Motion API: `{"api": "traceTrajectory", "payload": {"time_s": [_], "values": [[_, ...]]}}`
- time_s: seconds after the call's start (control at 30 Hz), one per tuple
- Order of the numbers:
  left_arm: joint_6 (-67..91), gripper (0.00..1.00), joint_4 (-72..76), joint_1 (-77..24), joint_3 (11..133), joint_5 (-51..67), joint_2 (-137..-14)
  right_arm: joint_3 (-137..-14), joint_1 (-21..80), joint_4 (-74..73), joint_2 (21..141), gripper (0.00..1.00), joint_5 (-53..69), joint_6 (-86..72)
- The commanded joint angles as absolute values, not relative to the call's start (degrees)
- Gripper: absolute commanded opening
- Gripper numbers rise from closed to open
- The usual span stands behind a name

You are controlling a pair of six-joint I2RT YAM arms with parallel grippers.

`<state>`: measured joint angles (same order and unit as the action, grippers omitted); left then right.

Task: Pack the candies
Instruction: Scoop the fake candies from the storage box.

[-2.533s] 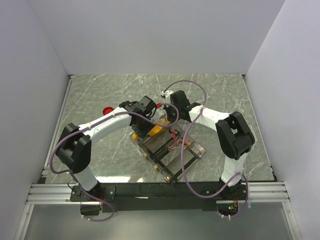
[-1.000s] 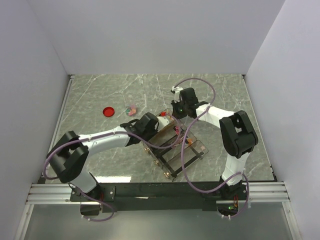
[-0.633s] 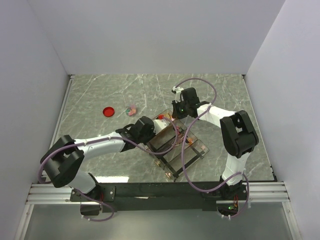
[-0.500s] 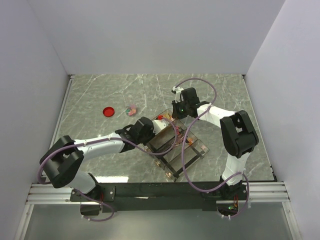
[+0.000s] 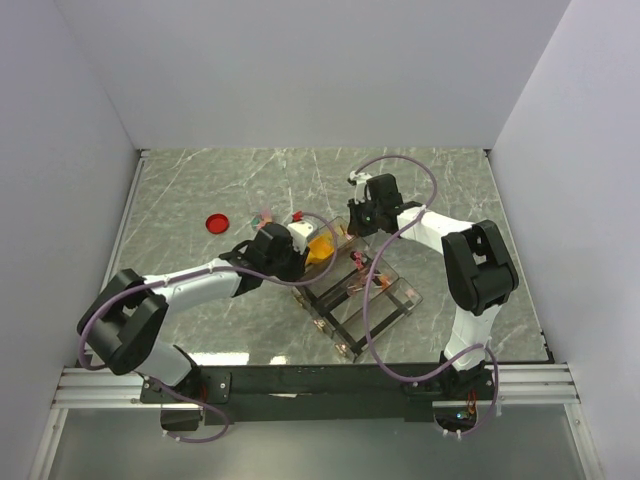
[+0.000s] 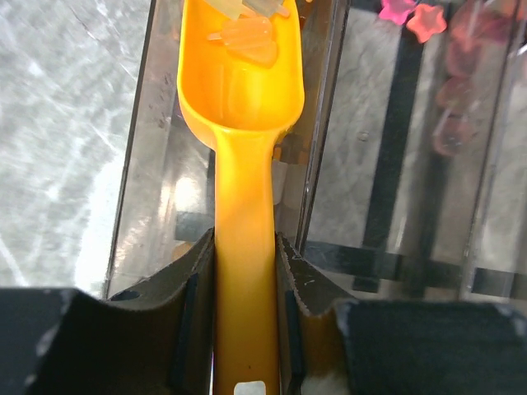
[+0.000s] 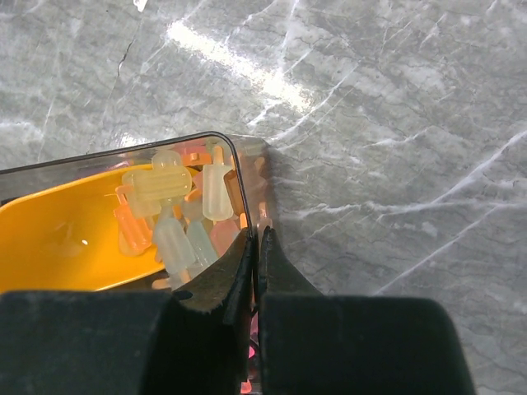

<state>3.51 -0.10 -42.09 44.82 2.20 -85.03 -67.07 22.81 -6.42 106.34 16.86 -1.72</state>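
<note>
Orange scoop [image 6: 243,107], grasped by left pincer [image 6: 245,243], holds candies [image 7: 169,193] inside clear box [image 5: 390,298]; right pincer [image 7: 257,247] clamps box's corner edge.

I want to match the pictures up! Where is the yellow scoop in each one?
Top external: the scoop is near the middle, at the far-left end of the clear box.
Left wrist: the scoop runs up the centre, with its handle in the left tool and candies in its bowl.
Right wrist: the scoop is at the lower left, inside the box's corner.
Shared landmark: the clear box, which is around the scoop in every view.
</note>
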Motion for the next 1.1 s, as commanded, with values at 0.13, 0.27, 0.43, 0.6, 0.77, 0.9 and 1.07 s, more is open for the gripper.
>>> {"api": "traceTrajectory", "payload": {"time_s": [0.13, 0.27, 0.43, 0.6, 0.77, 0.9, 1.07], "values": [[14.0, 0.01, 16.0, -40.4, 42.0, 21.2, -81.0, -67.3, 25.1, -7.7, 109.2, 0.00, 27.6, -7.8], [12.9, 0.01, 16.6, -39.7, 40.4, 22.5, -80.1, -67.7, 24.8, -8.4, 109.5, 0.00, 28.7, -7.8], [6.9, 0.01, 10.6, -42.4, 43.6, 17.4, -83.1, -68.6, 25.1, -9.2, 109.5, 0.00, 28.2, -7.3], [1.8, 0.01, 5.3, -44.7, 49.3, 10.3, -87.4, -69.6, 25.8, -10.5, 109.1, 0.00, 26.9, -6.0], [-1.6, 0.01, 3.1, -45.9, 50.4, 5.1, -88.9, -69.3, 25.8, -10.4, 109.0, 0.00, 26.0, -5.9], [-1.7, 0.01, 7.8, -46.0, 47.2, 4.7, -87.9, -68.9, 25.8, -9.7, 109.1, 0.00, 25.8, -6.6], [-0.7, 0.01, 15.4, -46.0, 40.7, 4.2, -84.6, -68.2, 25.2, -8.4, 108.8, 0.00, 25.0, -7.6]]}}
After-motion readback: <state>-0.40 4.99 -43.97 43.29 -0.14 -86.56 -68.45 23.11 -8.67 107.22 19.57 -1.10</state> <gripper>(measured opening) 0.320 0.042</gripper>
